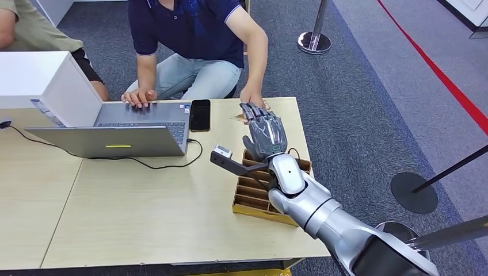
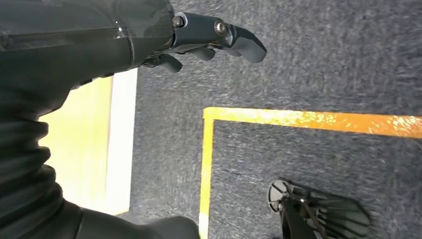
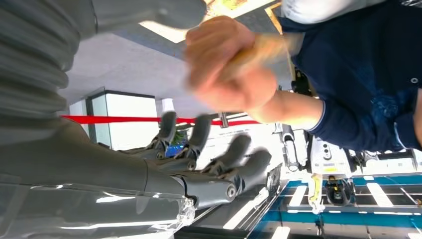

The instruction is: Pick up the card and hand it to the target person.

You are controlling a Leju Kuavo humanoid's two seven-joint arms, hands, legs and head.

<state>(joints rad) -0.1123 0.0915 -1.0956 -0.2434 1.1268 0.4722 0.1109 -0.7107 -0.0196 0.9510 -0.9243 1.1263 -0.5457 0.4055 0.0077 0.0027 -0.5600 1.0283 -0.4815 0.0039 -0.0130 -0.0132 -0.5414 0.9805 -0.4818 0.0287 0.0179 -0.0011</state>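
My right hand point(image 1: 265, 133) reaches over the far edge of the table point(image 1: 144, 213), fingers spread and pointing at the person in the dark blue shirt point(image 1: 190, 26). In the right wrist view my right hand point(image 3: 199, 164) has its fingers apart with nothing between them. Just beyond them the person's hand point(image 3: 226, 67) grips a tan card point(image 3: 271, 47), which is blurred. In the head view that person's hand point(image 1: 251, 98) is at the table's far edge, right at my fingertips. My left hand point(image 2: 209, 37) hangs over the carpet and holds nothing.
A slotted cardboard tray point(image 1: 253, 198) lies under my right forearm. An open laptop point(image 1: 121, 129) with its cable, a black phone point(image 1: 199, 115) and a white box point(image 1: 34, 75) take up the left of the table. A second person point(image 1: 34, 29) sits at far left. Stanchion bases point(image 1: 313, 41) stand on the carpet.
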